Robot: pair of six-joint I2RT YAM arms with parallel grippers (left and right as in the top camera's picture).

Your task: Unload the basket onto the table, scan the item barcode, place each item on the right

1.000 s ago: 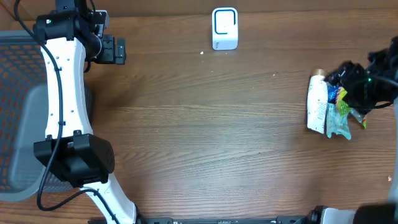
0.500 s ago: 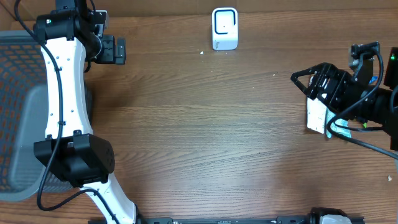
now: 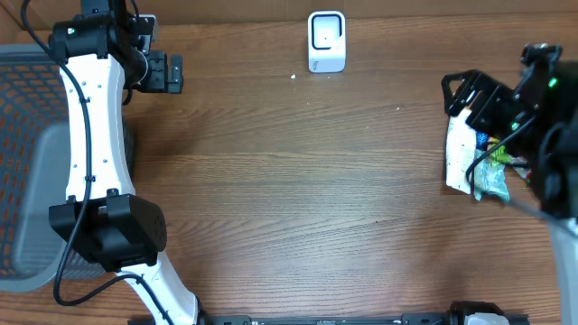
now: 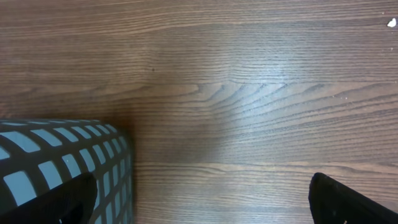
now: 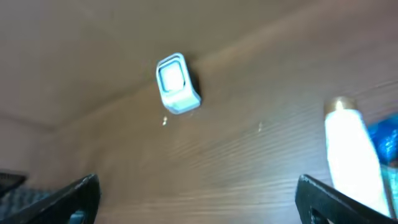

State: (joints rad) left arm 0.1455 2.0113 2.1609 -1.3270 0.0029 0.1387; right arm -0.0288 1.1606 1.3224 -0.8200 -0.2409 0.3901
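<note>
A white tube [image 3: 461,152] lies at the table's right side, with green and blue packets [image 3: 493,173] piled against it. My right gripper [image 3: 462,93] hovers open just beyond the tube's far end, holding nothing. In the right wrist view [image 5: 199,205] the tube [image 5: 351,152] and a blue packet [image 5: 382,140] sit at the right edge, beside the right finger. The white barcode scanner [image 3: 326,41] stands at the far middle of the table, also seen ahead in the right wrist view [image 5: 177,84]. My left gripper [image 3: 172,72] is open and empty at the far left [image 4: 202,208].
A grey mesh basket [image 3: 27,162] stands on the table's left side; its corner [image 4: 62,162] shows under the left gripper. The left arm's white link [image 3: 90,135] runs along the left edge. Bare wood lies between scanner and items.
The right gripper has come off the pile of items, opened wide, moved left and then toward the far edge. The left arm has not moved.
</note>
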